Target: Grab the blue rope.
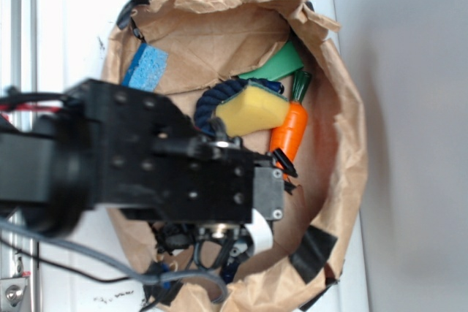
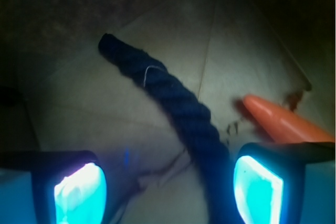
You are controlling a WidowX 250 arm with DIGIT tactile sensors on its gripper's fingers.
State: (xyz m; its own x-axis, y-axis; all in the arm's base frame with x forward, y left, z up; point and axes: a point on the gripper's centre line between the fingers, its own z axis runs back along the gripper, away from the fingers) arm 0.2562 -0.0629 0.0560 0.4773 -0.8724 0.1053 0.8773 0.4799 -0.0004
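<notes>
Straddling blue rope (image 2: 178, 108) | pincer (image 2: 168, 190) spread | carrot (image 2: 283, 123) beside right pad

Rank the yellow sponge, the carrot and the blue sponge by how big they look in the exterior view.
1. Yellow sponge, largest.
2. Carrot, narrower, though about as long with its green top.
3. Blue sponge, smallest.
The carrot and blue sponge are close, and the robot arm may hide part of the blue one.

Claw (image 2: 168, 190) pointing down, pads (image 2: 79, 192) spread apart, seemingly gripping nothing

No readable text, label or number shows anywhere.
</notes>
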